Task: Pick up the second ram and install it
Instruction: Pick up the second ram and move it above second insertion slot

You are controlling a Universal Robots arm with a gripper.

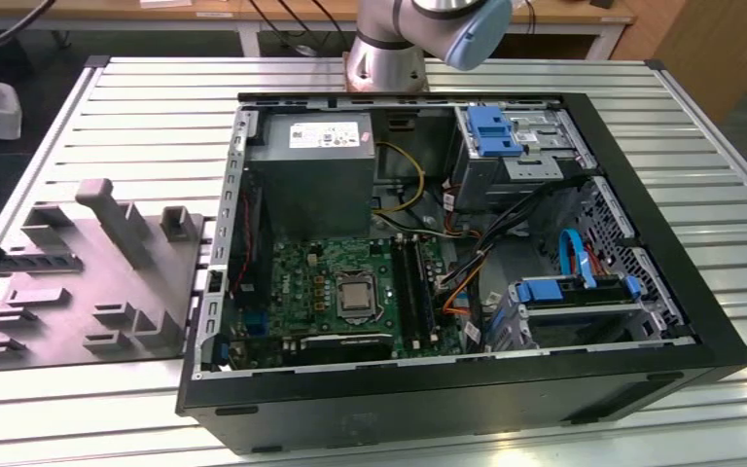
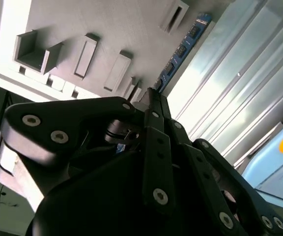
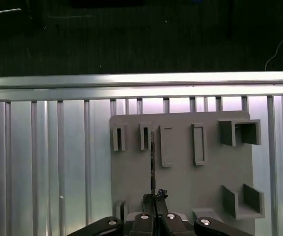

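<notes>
DESK: Grip at that moment?

PHOTO: Pinched shut, going by both wrist views. Gripper (image 3: 154, 197) fingertips drawn together on one end of the second ram (image 3: 152, 162), with no gap seen beside the stick.

DESK: Whereabouts of the stick?

PHOTO: Caught edge-on in the first wrist view, reaching out from the fingertips over the grey fixture tray (image 3: 181, 189) on the slatted table (image 3: 43, 157), just beside a narrow holder (image 3: 144, 139). Shown in the second wrist view as a bluish strip with a row of dark chips. Not seated in the tray but lifted clear of it. Not yet at the open computer case (image 1: 451, 399) on the exterior view's right, where the memory slots (image 1: 408, 277) sat on the motherboard (image 1: 302, 277).

DESK: Advice for the pick-up?

PHOTO: Called, on this evidence, for a straight pull along the stick's own plane, with no twist and no sideways drag against the holder's walls. Needed a firm, square pinch too. Held by one end only, so judged likely to pivot in a loose hold. Also wanted: pressure kept off the chips.
</notes>
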